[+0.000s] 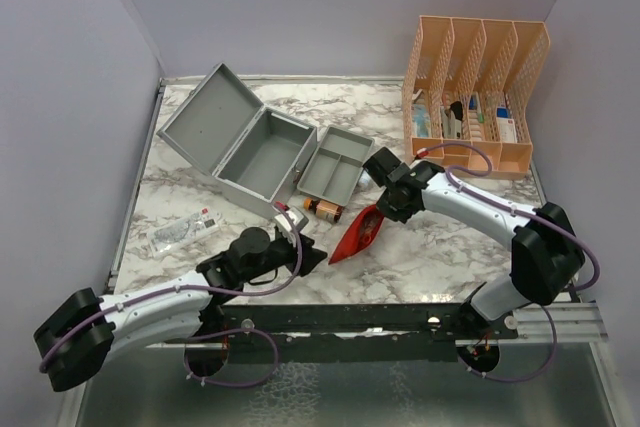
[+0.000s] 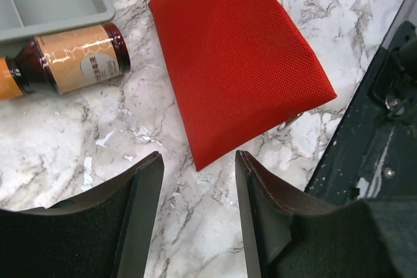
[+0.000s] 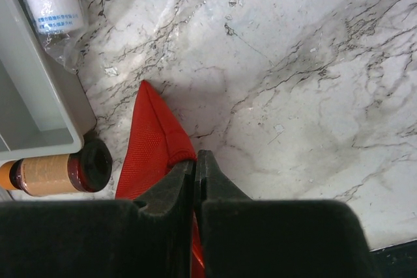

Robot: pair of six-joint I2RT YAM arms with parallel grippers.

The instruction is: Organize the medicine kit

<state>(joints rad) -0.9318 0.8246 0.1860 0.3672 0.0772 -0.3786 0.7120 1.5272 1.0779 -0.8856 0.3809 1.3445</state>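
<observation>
The medicine kit (image 1: 262,155) stands open beyond my left claw (image 2: 197,164), its long axis diagonal on the marble table (image 1: 430,247), lid (image 1: 205,112) leaning toward the far-left corner of the pale walls (image 1: 70,67). My right claw (image 3: 195,164) is clamped on the red pouch (image 2: 234,63); the left one stands apart, empty.

Left arm stretched low, left tool (image 2: 199,161) parted, right arm bent inward, right tool (image 3: 196,161) pinched on red pouch (image 3: 151,138).
</observation>
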